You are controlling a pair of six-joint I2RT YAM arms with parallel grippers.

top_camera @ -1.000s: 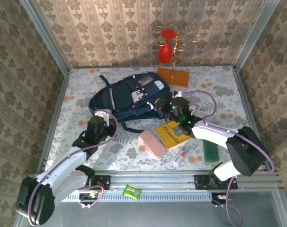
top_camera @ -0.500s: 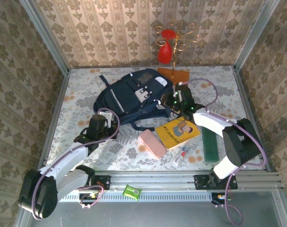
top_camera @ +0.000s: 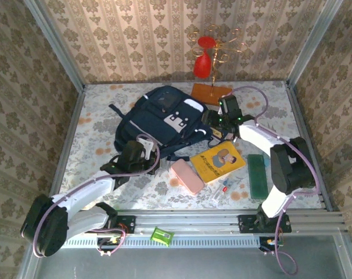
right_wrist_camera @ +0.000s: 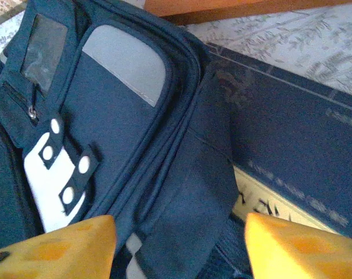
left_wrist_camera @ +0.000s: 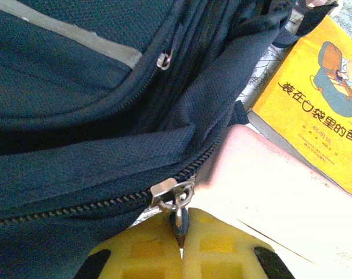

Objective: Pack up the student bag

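- The student bag (top_camera: pixel 161 119) lies flat on the flowery table (top_camera: pixel 94 139), a bit up and left of the middle of the top view.
- The bag is dark blue. Its white patch with two little buckles (top_camera: pixel 177 122) faces up.
- In the left wrist view the bag (left_wrist_camera: pixel 77 87) fills the left side, and a zip line runs across it.
- The left gripper (top_camera: pixel 146 145) is at the bag's near edge. Its yellow fingers (left_wrist_camera: pixel 141 253) are pressed together and pinch the zipper pull (left_wrist_camera: pixel 176 200).
- The right gripper (top_camera: pixel 214 123) is at the bag's right side. In the right wrist view its yellow fingers (right_wrist_camera: pixel 54 244) sit far apart at the bottom corners, holding nothing. The side of the bag (right_wrist_camera: pixel 106 116) lies between them.
- A dark blue book (right_wrist_camera: pixel 292 145) lies just beside the bag, on the right of that view.
- A yellow book (top_camera: pixel 218 163) with a cartoon on its cover lies just below the bag's right end.
- A pink pencil case (top_camera: pixel 186 176) lies to the left of the yellow book, touching it.
- A pen (top_camera: pixel 222 189) lies below the yellow book.
- A flat green thing (top_camera: pixel 257 174) lies to the right of the yellow book. I cannot tell what it is.
- An orange board (top_camera: pixel 211 93) sits at the back of the table, with a red goblet (top_camera: pixel 202 64) on a gold stand.
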